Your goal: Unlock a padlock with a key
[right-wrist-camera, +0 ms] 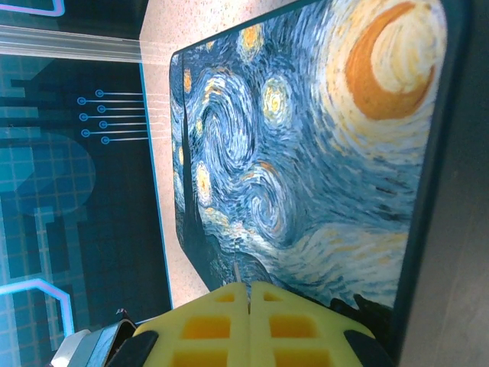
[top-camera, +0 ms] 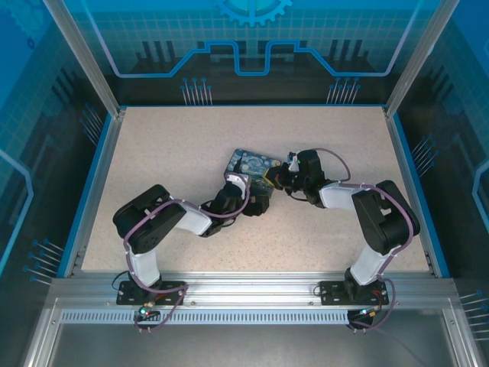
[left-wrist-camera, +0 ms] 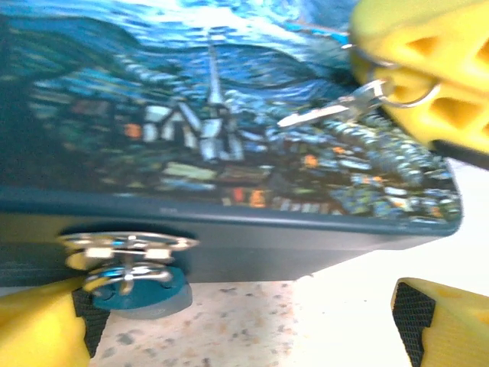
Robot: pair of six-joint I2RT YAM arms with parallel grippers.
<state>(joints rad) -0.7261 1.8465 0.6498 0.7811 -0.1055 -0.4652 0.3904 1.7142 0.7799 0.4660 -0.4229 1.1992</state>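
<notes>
The padlock [left-wrist-camera: 149, 292], a small blue body on a silver shackle, hangs from the metal hasp [left-wrist-camera: 126, 245] on the front wall of the painted box [left-wrist-camera: 229, 130]. My left gripper [left-wrist-camera: 244, 325] is open at the box's front. Its left finger [left-wrist-camera: 38, 332] is right beside the padlock, and its right finger [left-wrist-camera: 439, 325] is well apart. My right gripper [right-wrist-camera: 248, 306] is shut on the key [left-wrist-camera: 325, 115], whose slim blade points out over the lid, with a ring at its head. From above, the left gripper [top-camera: 258, 200] and right gripper [top-camera: 277, 180] meet at the box's near right corner.
The swirl-painted box [top-camera: 244, 163] lies mid-table on the speckled tabletop [top-camera: 153, 153]. A blue rim [top-camera: 92, 191] and glass walls bound the table. Both arms reach inward from the near edge.
</notes>
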